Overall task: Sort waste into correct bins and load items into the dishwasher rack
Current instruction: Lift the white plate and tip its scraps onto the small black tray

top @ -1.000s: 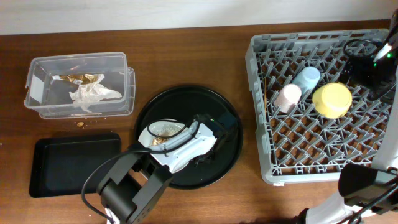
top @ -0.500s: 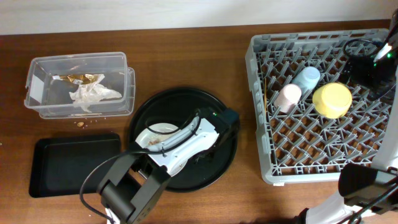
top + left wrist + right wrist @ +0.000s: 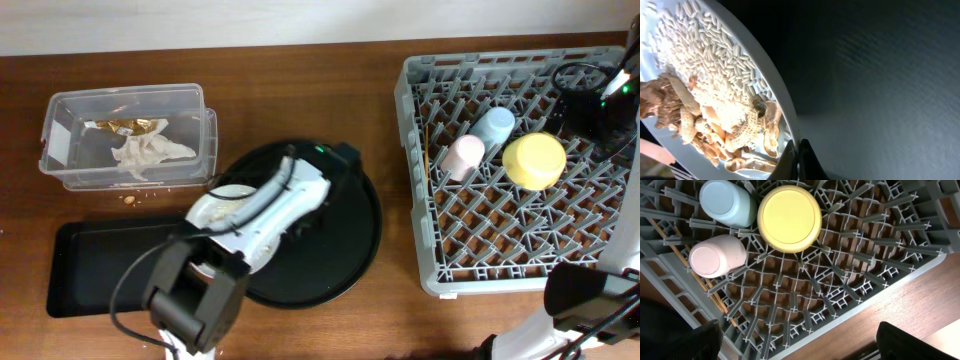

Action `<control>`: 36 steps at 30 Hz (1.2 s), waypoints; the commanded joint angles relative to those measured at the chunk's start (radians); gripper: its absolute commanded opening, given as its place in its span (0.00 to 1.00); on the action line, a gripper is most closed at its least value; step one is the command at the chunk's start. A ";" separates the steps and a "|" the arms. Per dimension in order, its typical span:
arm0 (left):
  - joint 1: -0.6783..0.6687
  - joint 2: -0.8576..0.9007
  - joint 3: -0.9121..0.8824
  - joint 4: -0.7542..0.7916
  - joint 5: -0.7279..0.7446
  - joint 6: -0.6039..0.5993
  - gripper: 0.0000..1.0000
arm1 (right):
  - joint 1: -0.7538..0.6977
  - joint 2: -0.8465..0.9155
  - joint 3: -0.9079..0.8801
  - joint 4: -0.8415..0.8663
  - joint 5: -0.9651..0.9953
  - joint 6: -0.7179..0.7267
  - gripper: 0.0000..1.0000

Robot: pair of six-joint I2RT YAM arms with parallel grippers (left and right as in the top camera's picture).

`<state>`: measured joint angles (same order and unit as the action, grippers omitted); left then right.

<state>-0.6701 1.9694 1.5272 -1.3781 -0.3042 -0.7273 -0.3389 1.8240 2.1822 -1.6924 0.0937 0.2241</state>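
Note:
My left gripper is shut on the rim of the round white plate. The plate carries white rice and beige food scraps. It hangs over the left edge of the round black tray, reaching above the shallow black rectangular tray. The grey dishwasher rack holds the pink cup, light-blue cup, yellow bowl and chopsticks. My right gripper is open and empty above the rack's right side.
The clear tub at the back left holds white tissue and the gold wrapper. A few crumbs lie on the table in front of it. My left arm lies across the round tray.
My left gripper has carried the plate leftwards, from the left part of the round black tray to its left edge near the rectangular tray. The right arm has not moved.

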 commanded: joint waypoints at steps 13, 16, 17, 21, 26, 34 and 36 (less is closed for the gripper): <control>0.558 -0.193 0.018 0.030 0.180 0.161 0.01 | -0.002 0.004 0.006 -0.003 0.016 -0.006 0.99; 0.647 -0.193 0.018 0.047 0.262 0.210 0.01 | -0.002 0.004 0.006 -0.003 0.016 -0.006 0.99; 0.675 -0.194 0.018 0.044 0.285 0.212 0.01 | -0.002 0.004 0.006 -0.003 0.016 -0.006 0.99; 0.753 -0.201 0.018 0.042 0.401 0.293 0.01 | -0.002 0.004 0.006 -0.003 0.016 -0.006 0.99; 0.858 -0.203 0.018 0.027 0.531 0.347 0.01 | -0.002 0.004 0.006 -0.003 0.016 -0.006 0.99; 1.011 -0.226 0.018 0.000 0.691 0.446 0.01 | -0.002 0.004 0.006 -0.003 0.016 -0.006 0.99; 1.050 -0.251 0.018 -0.003 0.705 0.450 0.01 | -0.002 0.004 0.006 -0.003 0.016 -0.006 0.99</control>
<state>0.3229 1.7859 1.5299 -1.3746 0.3439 -0.3199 -0.3389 1.8240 2.1822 -1.6924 0.0937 0.2241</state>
